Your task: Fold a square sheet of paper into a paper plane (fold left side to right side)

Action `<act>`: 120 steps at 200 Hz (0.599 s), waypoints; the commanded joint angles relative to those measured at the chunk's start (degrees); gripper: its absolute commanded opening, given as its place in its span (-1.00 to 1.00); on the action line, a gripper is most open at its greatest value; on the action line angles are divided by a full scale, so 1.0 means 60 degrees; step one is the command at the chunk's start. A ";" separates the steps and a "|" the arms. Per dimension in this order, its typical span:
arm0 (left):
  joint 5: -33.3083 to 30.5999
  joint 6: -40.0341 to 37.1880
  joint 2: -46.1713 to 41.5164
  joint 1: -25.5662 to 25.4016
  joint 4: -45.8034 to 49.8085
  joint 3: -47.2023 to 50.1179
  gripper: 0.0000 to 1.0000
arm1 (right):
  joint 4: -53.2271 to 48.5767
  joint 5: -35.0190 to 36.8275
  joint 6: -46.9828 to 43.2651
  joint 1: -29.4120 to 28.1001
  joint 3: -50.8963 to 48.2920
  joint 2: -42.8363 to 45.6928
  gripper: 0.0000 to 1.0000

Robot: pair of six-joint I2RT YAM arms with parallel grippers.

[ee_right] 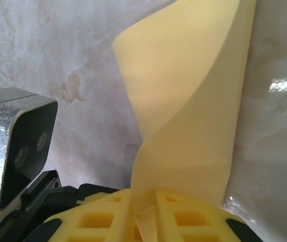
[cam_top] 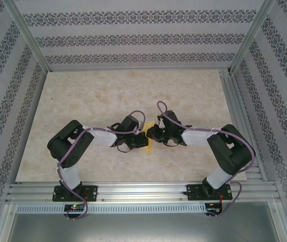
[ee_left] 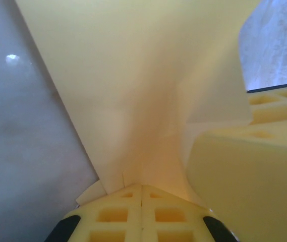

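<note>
The yellow-orange square sheet of paper is held up off the marble table, between both grippers at the table's middle. My left gripper is shut on the sheet's near edge, and the sheet spreads away from its closed jaws. In that view a yellow finger of the right gripper presses in from the right. My right gripper is part open around another edge, from which the sheet curls upward in a bend. From above, the left gripper and the right gripper almost touch.
Patterned walls and an aluminium frame enclose the table on three sides. A rail carries both arm bases at the near edge. The left arm's wrist camera sits close on the left in the right wrist view.
</note>
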State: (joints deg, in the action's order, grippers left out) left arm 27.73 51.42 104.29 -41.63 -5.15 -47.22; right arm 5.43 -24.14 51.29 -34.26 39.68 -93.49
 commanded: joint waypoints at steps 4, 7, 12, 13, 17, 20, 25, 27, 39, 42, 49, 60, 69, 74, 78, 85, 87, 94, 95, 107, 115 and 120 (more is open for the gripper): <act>-0.0526 -0.0118 -0.0067 0.0065 0.0385 0.0438 -0.94 | 0.0050 -0.0102 -0.0289 -0.0125 0.0256 0.0012 -0.63; -0.0544 -0.0118 -0.0069 0.0067 0.0381 0.0448 -0.94 | 0.0016 -0.0087 -0.0316 -0.0113 0.0253 0.0048 -0.63; -0.0549 -0.0125 -0.0067 0.0068 0.0377 0.0460 -0.94 | -0.0050 -0.0057 -0.0363 -0.0095 0.0245 0.0109 -0.63; -0.0549 -0.0121 -0.0075 0.0068 0.0383 0.0459 -0.94 | -0.0075 -0.0046 -0.0376 -0.0093 0.0251 0.0126 -0.63; -0.0549 -0.0119 -0.0060 0.0068 0.0374 0.0486 -0.94 | -0.0136 -0.0001 -0.0403 -0.0069 0.0249 0.0208 -0.63; -0.0545 -0.0121 -0.0054 0.0066 0.0362 0.0487 -0.94 | -0.0198 0.0034 -0.0436 -0.0062 0.0254 0.0270 -0.62; -0.0543 -0.0118 -0.0024 0.0068 0.0352 0.0486 -0.94 | -0.0272 0.0092 -0.0469 -0.0015 0.0249 0.0397 -0.62; -0.0543 -0.0118 -0.0016 0.0064 0.0347 0.0487 -0.95 | -0.0304 0.0107 -0.0482 0.0001 0.0247 0.0437 -0.61; -0.0528 -0.0097 0.0046 0.0065 0.0304 0.0457 -0.95 | -0.0534 0.0149 -0.0588 0.0147 0.0268 0.0755 -0.60; -0.0533 -0.0089 0.0053 0.0067 0.0298 0.0434 -0.95 | -0.0626 0.0154 -0.0630 0.0177 0.0263 0.0820 -0.60; -0.0523 -0.0095 0.0096 0.0068 0.0301 0.0407 -0.95 | -0.0828 0.0223 -0.0726 0.0276 0.0263 0.1035 -0.59; -0.0526 -0.0088 0.0112 0.0066 0.0328 0.0378 -0.95 | -0.1183 0.0382 -0.0851 0.0448 0.0191 0.1358 -0.58; -0.0538 -0.0089 0.0121 0.0068 0.0338 0.0356 -0.95 | -0.1488 0.0506 -0.0949 0.0637 0.0065 0.1650 -0.58; -0.0548 -0.0090 0.0116 0.0068 0.0343 0.0348 -0.95 | -0.1647 0.0599 -0.0994 0.0733 -0.0014 0.1819 -0.58; -0.0567 -0.0096 0.0114 0.0068 0.0353 0.0343 -0.95 | -0.1732 0.0658 -0.1043 0.0835 -0.0100 0.1965 -0.58; -0.0556 -0.0089 0.0114 0.0068 0.0371 0.0341 -0.95 | -0.1906 0.0769 -0.1104 0.1012 -0.0262 0.2218 -0.58; -0.0562 -0.0092 0.0110 0.0068 0.0385 0.0330 -0.95 | -0.1961 0.0793 -0.1120 0.1071 -0.0298 0.2299 -0.58; -0.0563 -0.0112 0.0123 0.0068 0.0379 0.0326 -0.95 | -0.2237 0.0916 -0.1202 0.1272 -0.0424 0.2529 -0.58; -0.0556 -0.0107 0.0116 0.0068 0.0377 0.0326 -0.95 | -0.2274 0.0939 -0.1220 0.1294 -0.0443 0.2567 -0.59; -0.0541 -0.0103 0.0121 0.0065 0.0399 0.0305 -0.95 | -0.2733 0.1178 -0.1358 0.1638 -0.0619 0.2919 -0.60; -0.0541 -0.0112 0.0114 0.0066 0.0407 0.0298 -0.95 | -0.3009 0.1254 -0.1395 0.1948 -0.0751 0.3093 -0.61; -0.0558 -0.0117 0.0098 0.0060 0.0413 0.0294 -0.95 | -0.3116 0.1257 -0.1434 0.2131 -0.0854 0.3189 -0.61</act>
State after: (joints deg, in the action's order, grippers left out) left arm 27.40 51.44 103.77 -41.63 -6.07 -46.26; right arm -6.09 -20.21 45.60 -25.41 37.52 -77.12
